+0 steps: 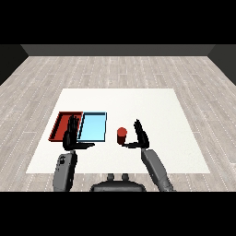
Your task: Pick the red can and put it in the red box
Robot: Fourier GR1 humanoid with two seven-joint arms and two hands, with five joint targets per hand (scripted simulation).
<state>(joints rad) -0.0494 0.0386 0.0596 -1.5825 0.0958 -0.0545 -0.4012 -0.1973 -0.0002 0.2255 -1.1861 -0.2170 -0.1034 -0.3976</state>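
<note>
A small red can (121, 135) stands upright on the white table (138, 101), just right of the light blue tray (93, 127). My right hand (140, 136) is open beside the can's right side, fingers straight and pointing up, thumb reaching toward the can's base; whether it touches is unclear. The red tray (62, 123) lies at the left, next to the blue one. My left hand (72, 136) is open with straight fingers, raised over the near edge where the two trays meet, partly covering the red tray's right side.
Both trays hold nothing that shows. The white table spreads wide to the right and behind the can. Grey wooden floor surrounds the table.
</note>
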